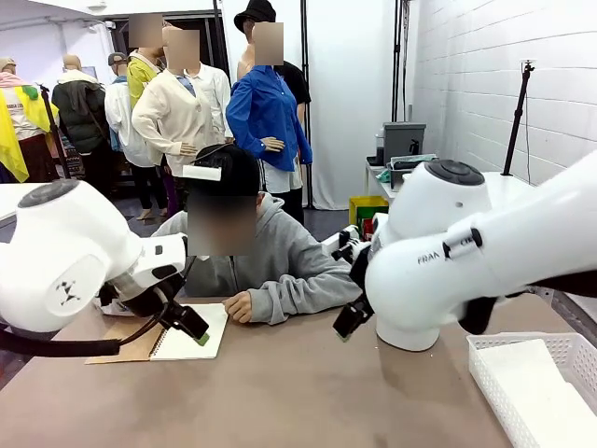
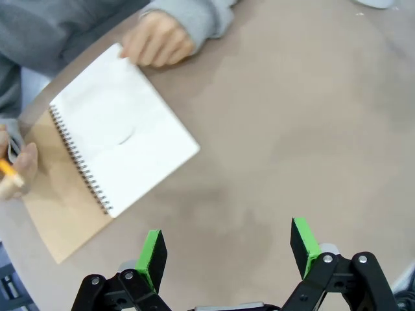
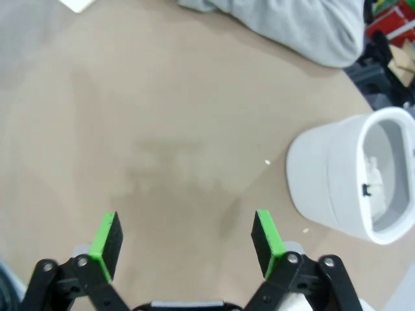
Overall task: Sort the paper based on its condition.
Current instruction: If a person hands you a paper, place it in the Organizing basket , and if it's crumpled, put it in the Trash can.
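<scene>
Paper page [image 2: 123,136] open in notebook [image 2: 61,217], white basket [image 1: 486,371], contents unclear

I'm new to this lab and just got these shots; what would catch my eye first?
The bulky white left arm and right arm crowd the front view, the left hand open above the table near a spiral-bound notebook lying open at the table's left. A person in a grey hoodie bends over it, the person's hand at its corner. A white lattice basket sits at the near right.
</scene>
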Tool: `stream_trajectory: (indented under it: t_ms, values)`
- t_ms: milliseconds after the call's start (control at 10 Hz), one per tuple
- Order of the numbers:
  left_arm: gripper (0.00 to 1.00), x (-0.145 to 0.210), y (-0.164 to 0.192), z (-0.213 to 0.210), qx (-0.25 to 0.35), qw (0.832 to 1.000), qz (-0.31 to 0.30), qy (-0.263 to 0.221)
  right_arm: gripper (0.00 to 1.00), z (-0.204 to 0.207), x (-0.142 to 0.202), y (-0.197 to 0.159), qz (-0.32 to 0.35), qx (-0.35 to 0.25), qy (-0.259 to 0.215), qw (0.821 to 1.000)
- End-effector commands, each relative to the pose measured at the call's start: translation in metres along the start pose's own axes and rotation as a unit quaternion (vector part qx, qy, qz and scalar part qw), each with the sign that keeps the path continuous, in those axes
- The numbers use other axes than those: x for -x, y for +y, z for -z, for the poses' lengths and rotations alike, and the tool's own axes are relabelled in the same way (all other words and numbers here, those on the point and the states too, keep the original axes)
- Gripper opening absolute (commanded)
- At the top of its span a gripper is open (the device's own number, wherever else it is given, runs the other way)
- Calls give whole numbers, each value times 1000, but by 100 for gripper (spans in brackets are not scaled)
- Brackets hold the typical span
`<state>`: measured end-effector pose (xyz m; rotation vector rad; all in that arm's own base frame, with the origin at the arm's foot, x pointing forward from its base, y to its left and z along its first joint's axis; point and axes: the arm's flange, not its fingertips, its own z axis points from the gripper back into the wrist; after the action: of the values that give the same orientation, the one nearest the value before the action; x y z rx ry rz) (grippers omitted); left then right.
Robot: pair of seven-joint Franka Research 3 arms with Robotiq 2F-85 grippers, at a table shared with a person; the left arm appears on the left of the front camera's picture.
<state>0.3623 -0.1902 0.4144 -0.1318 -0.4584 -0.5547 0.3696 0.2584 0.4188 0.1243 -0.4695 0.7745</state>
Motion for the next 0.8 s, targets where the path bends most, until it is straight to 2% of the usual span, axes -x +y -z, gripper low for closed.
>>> stream_trajectory:
  t_ms: [0, 300, 500, 700]
  values:
    - [100, -3, -1, -46, 67, 997, 23, -14, 100, -13, -16, -5, -14, -32, 2, 999]
    - [100, -7, -7, -105, 131, 988, 74, -16, 100, -39, -42, -1, -32, -65, -5, 997]
    - [100, -5, 6, -139, 128, 984, 120, -21, 100, -65, -56, 3, -56, -88, -18, 994]
    - [100, -5, 29, -159, 78, 986, 146, -14, 100, -87, -65, 0, -60, -89, -20, 994]
